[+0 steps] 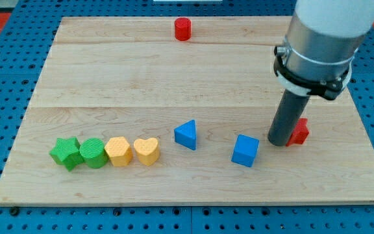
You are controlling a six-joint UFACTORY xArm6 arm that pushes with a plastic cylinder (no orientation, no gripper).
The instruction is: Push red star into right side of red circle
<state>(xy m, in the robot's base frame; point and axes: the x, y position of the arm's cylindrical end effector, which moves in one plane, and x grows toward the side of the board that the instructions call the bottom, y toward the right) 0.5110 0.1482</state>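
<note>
Since my tip seems to touch the red star from nine o'clock, no jaws to close, pushing could drive it away from the red circle.

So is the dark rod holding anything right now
Nothing is held. My tip only rests against the view's left side of the small red star block.

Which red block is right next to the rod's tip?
The red star, touching my tip on its right. The red circle sits far off at the top.
</note>
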